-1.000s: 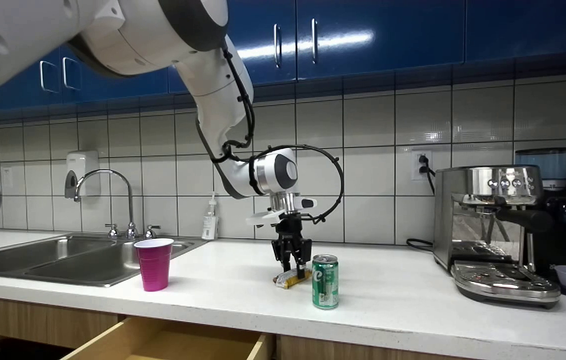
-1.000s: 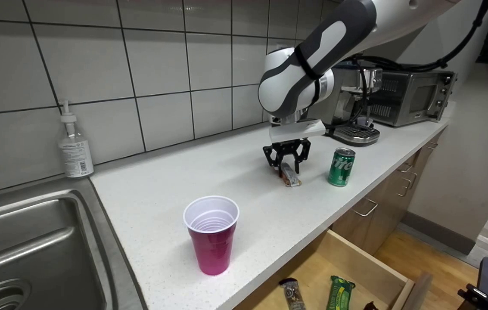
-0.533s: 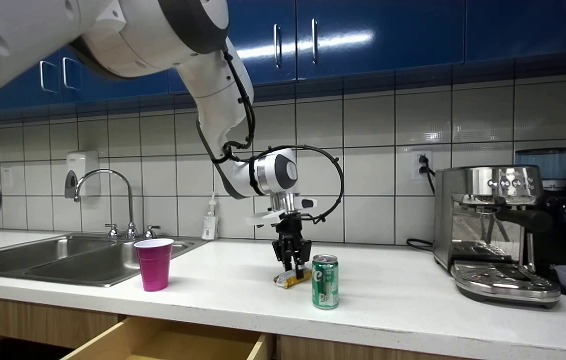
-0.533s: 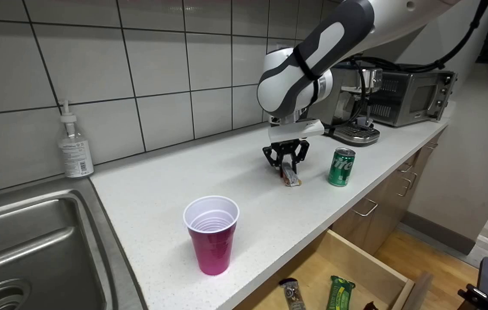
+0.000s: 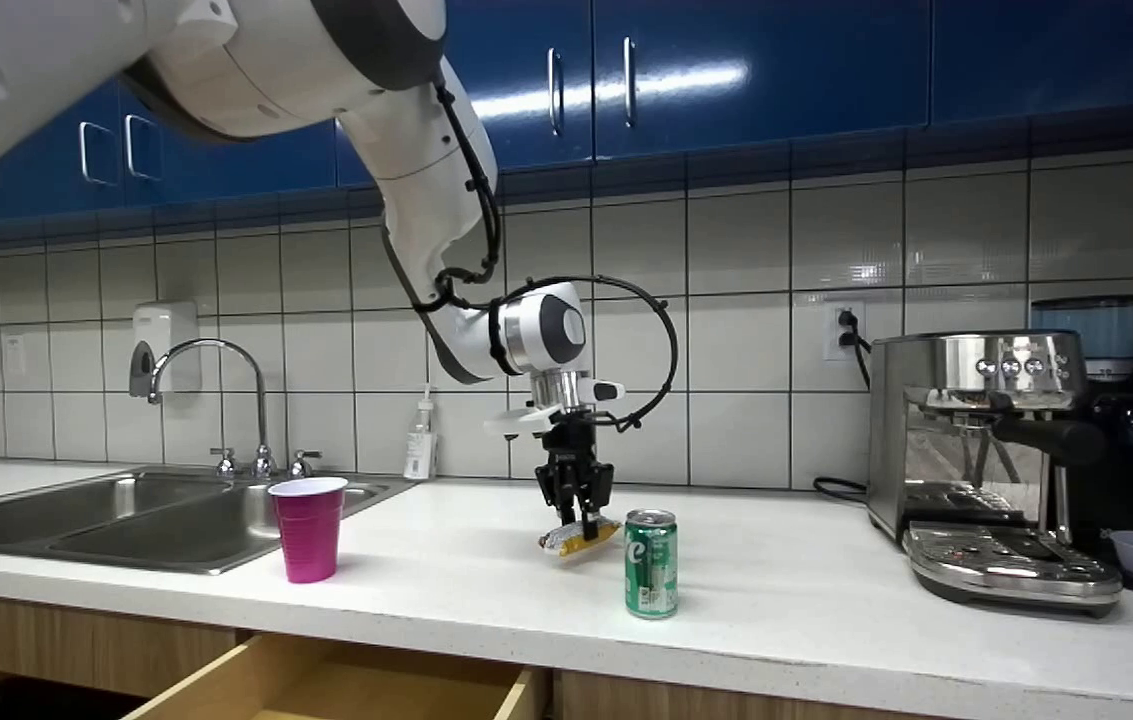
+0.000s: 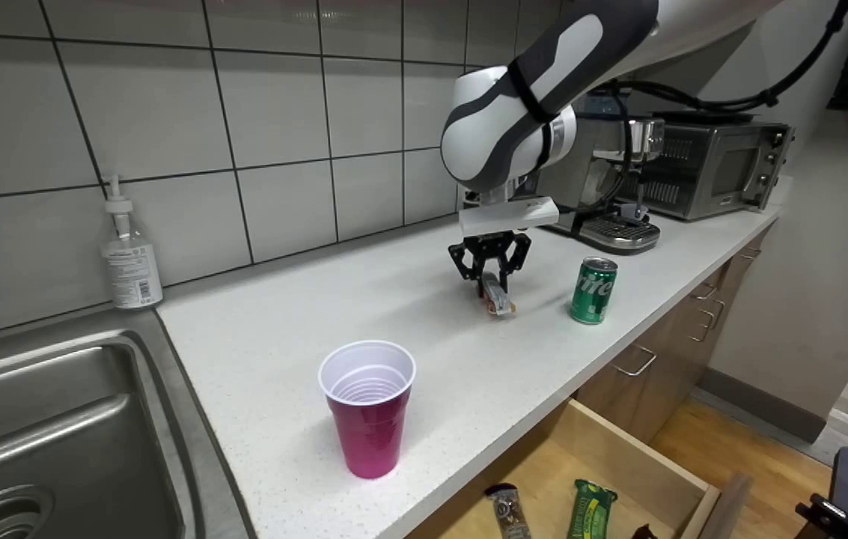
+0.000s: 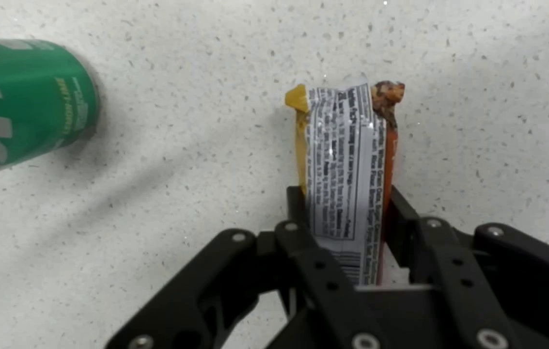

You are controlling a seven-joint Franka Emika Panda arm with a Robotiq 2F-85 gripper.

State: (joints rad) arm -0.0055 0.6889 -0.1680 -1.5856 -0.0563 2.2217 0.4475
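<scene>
Gripping snack bar (image 7: 339, 160) w/ my gripper (image 7: 346, 208), jaws clenched on its long sides. Wrist view: bar sits ctr-right of frame, btwn jaws, long axis approx. top-to-bottom, square to closing dir.; far end pokes past jaw tips toward top edge. In an ext. view, lower ctr, I judge it just clear of counter (image 5: 776, 570). Green can (image 7: 27, 104) apart, upper L, wrist view.

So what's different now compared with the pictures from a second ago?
The claw, then open around the wrapped bar, has closed on it. Both have risen and shifted slightly toward the sink, the bar apparently just off the counter. The green can, the pink cup and the open drawer stayed put.
</scene>
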